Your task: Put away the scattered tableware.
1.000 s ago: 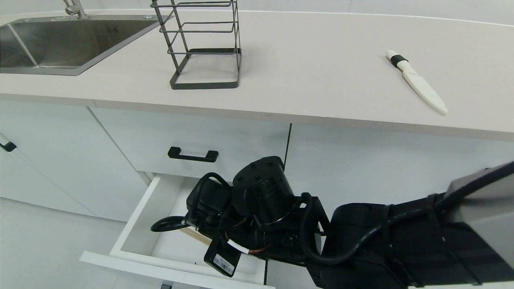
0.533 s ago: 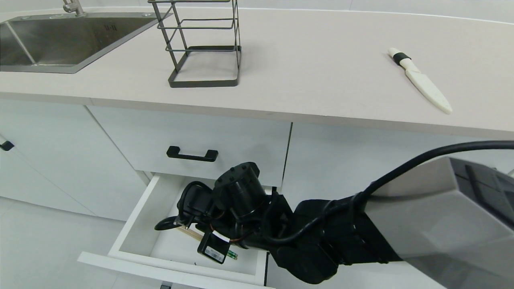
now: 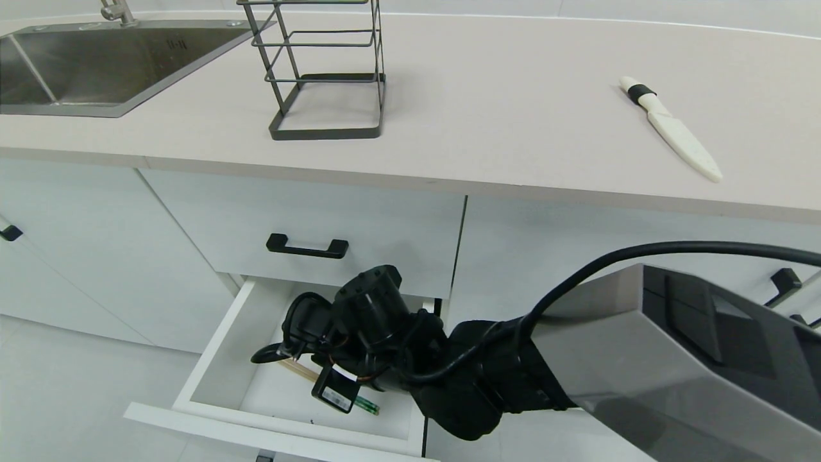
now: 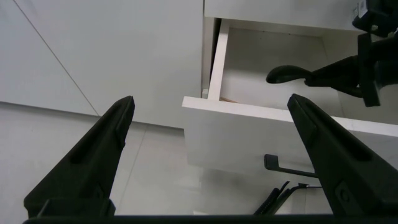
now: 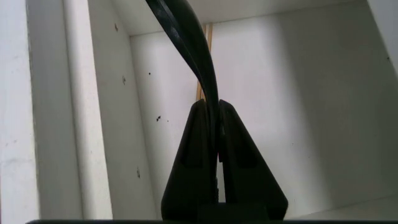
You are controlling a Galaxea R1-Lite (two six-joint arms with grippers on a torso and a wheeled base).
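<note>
Over the last second the right arm has sunk lower into the open drawer (image 3: 211, 359) under the table's front edge, carrying the black spoon (image 3: 269, 353) with it; part of the small shift across the first half of that second belongs to the head camera, since the table itself slid in the picture too. The right end effector (image 3: 300, 350) is pressed together on the spoon's handle, and the right wrist view shows the dark handle pinched between the two fingers with the white drawer floor close beneath it. The spoon's bowl points toward the drawer's left wall and hangs just above the floor, not yet released. Under it lie what look like wooden chopsticks (image 3: 301, 371), though the arm hides most of them. That places the arm still in a lowering move: what remains for this piece is to go down further, part the fingers and lift out without dragging the spoon back up. The left end effector (image 4: 211, 102) is spread wide and holds nothing, low beside the drawer's front corner. A white knife (image 3: 673, 131) lies near the table's right edge, well apart from the wire rack (image 3: 327, 70) and the sink (image 3: 83, 64) at the far left corner, so the task is likely not finished.
</note>
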